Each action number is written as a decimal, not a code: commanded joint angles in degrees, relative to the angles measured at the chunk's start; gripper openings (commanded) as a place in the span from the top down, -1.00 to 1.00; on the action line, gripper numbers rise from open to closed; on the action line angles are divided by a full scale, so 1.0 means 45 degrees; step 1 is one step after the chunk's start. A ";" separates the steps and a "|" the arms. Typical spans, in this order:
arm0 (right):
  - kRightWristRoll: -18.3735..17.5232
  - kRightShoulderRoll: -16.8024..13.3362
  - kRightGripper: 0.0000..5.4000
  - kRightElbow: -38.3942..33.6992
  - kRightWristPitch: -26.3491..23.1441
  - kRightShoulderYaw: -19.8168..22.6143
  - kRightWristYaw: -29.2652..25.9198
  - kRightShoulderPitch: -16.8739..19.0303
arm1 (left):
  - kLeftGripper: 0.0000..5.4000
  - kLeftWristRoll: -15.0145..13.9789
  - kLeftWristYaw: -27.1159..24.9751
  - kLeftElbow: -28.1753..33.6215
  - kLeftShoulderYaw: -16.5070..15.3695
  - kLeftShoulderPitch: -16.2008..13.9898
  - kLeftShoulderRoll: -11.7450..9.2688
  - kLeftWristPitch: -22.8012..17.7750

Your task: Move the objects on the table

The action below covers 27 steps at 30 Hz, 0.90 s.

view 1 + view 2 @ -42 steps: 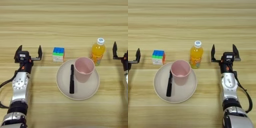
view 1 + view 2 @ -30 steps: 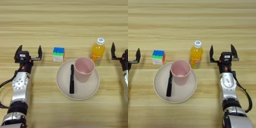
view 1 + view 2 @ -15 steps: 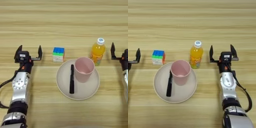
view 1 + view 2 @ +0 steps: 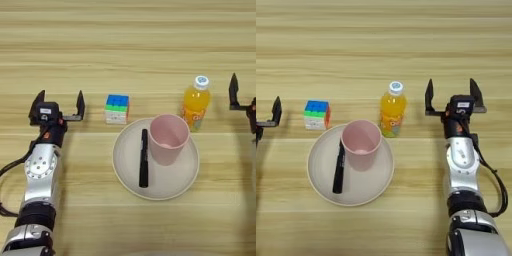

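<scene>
Nearest the robot, on the wooden desk, sits a round beige plate. On it stands a pale pink cup, upright and empty, toward the plate's right side. A slim black pen lies on the plate just left of the cup, pointing away from the robot.

Beyond the plate's left rim is a small multicoloured cube, on the bare desk and close to the plate. Beyond the plate's right rim stands a small orange-juice bottle with a white cap, upright, just behind the cup.

At about the same depth as the cube and bottle, both arms lie low along the desk. The left gripper is left of the cube, with clear desk between them; its jaws are wide apart and hold nothing. The right gripper is right of the bottle, near but not touching it, jaws likewise wide apart and empty.

Judging from this, no object has been gripped yet; the step in hand looks like the approach. The bottle seems the likeliest first pick, calling for the right gripper to slide left until its jaws flank the bottle, then close without tipping it.
</scene>
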<state>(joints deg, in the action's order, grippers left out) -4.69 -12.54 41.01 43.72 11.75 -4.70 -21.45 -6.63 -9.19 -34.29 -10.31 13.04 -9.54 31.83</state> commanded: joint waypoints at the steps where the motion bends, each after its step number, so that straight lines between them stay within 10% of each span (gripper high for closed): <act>1: -0.0473 0.0047 -1.00 -0.1793 -0.0578 -0.0374 -0.0754 0.0220 | -0.99 0.0092 0.0013 0.0093 0.0090 0.0072 0.0027 -0.0021; 17: -0.4326 -0.0527 -1.00 -0.9060 -0.6207 -0.1757 -0.4402 0.1458 | -0.99 0.0138 0.0103 -0.0131 0.0168 0.0233 0.0063 -0.0011; 27: -0.3390 -0.1391 -1.00 -0.9727 -0.9543 -0.2472 -0.4982 0.1957 | -0.99 0.0189 0.0166 -0.0066 0.0196 0.0212 0.0163 0.0017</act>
<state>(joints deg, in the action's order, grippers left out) -21.49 -17.93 -2.64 3.72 1.61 -26.64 -13.46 -6.29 -8.77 -34.41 -9.76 13.36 -9.04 31.85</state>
